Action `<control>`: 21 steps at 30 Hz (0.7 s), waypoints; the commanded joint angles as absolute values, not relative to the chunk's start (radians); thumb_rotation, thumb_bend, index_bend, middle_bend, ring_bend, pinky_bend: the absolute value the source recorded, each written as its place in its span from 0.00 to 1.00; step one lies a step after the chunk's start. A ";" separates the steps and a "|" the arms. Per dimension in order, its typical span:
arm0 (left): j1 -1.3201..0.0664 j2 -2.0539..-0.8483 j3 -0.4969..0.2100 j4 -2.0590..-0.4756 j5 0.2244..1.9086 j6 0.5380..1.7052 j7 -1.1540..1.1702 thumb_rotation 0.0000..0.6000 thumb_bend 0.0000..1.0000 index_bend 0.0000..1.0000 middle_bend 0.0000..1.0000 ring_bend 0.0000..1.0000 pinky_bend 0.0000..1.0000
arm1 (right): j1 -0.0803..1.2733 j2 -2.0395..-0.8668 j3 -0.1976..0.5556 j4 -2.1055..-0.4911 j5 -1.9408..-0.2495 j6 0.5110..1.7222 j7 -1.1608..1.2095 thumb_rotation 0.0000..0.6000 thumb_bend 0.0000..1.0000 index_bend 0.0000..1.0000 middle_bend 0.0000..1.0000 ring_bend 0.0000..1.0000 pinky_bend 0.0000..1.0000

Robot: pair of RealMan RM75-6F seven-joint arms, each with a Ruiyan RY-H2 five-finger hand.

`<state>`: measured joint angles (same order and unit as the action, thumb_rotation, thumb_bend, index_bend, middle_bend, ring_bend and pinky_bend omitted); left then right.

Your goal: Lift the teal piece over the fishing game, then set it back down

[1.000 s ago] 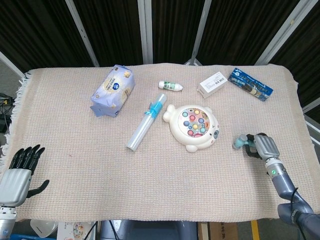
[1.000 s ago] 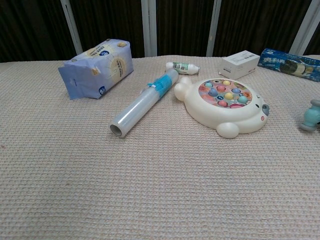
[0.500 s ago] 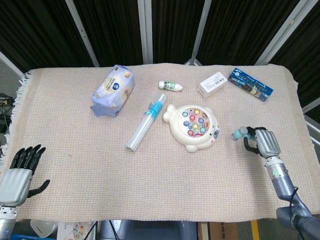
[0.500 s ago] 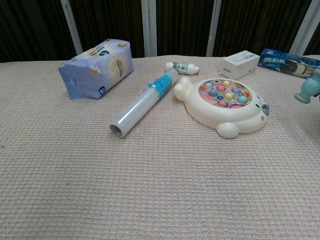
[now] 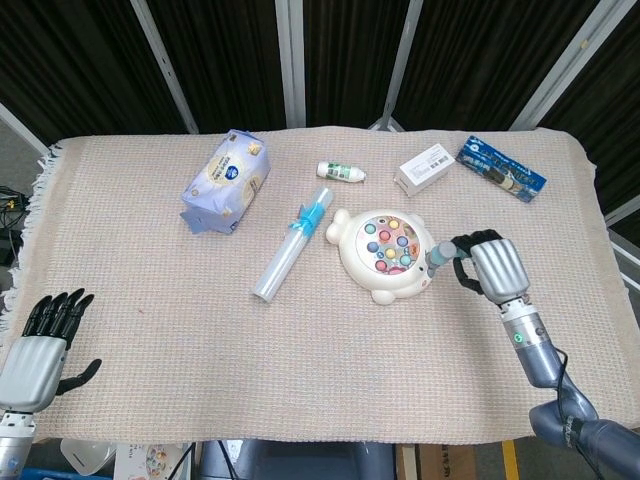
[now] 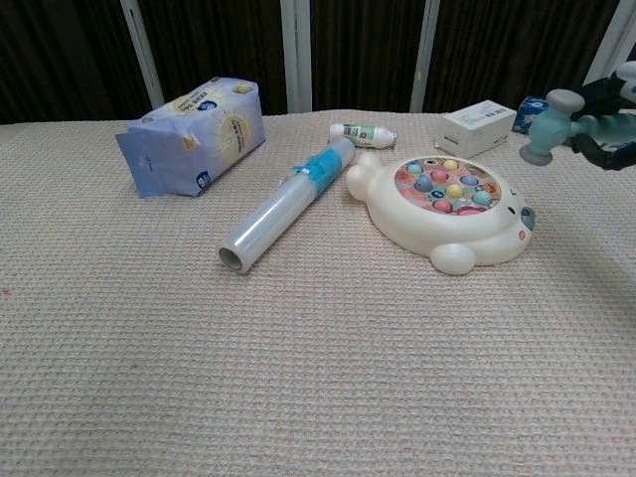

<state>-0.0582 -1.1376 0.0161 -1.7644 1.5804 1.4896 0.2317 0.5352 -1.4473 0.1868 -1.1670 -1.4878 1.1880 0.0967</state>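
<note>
My right hand (image 5: 488, 268) grips the teal piece (image 5: 441, 255), a small dumbbell-shaped toy with grey ends, and holds it in the air just right of the fishing game (image 5: 387, 252). In the chest view the teal piece (image 6: 555, 121) hangs well above the table, with my right hand (image 6: 611, 124) at the frame's right edge. The fishing game (image 6: 447, 209) is a cream fish-shaped tray with several coloured round knobs in it. My left hand (image 5: 45, 340) rests empty at the near left corner, fingers apart.
A clear roll with a blue band (image 5: 293, 243) lies left of the game. A blue-white bag (image 5: 227, 180) sits at the far left. A small white bottle (image 5: 341, 172), a white box (image 5: 423, 167) and a blue packet (image 5: 501, 167) line the far side.
My right hand has lifted the teal piece off the table and carried it left, toward the fishing game's right edge. The left hand has not moved.
</note>
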 commanded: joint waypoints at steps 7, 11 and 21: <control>-0.065 -1.138 0.011 -1.755 1.567 1.477 0.222 1.00 0.22 0.00 0.00 0.00 0.00 | 0.645 -1.484 0.186 -1.179 -1.452 1.019 -0.073 1.00 0.84 1.00 0.84 0.61 0.38; -0.068 -1.141 0.011 -1.749 1.563 1.473 0.214 1.00 0.22 0.00 0.00 0.00 0.00 | 0.671 -1.482 0.192 -1.185 -1.426 0.974 -0.114 1.00 0.84 1.00 0.84 0.61 0.38; -0.068 -1.145 0.010 -1.740 1.558 1.473 0.207 1.00 0.22 0.00 0.00 0.00 0.00 | 0.683 -1.463 0.192 -1.187 -1.383 0.944 -0.139 1.00 0.84 1.00 0.84 0.61 0.38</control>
<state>-0.0678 -1.1450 0.0104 -1.7397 1.5577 1.4729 0.2064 0.6834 -1.4638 0.1922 -1.1872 -1.3836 0.9439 -0.1396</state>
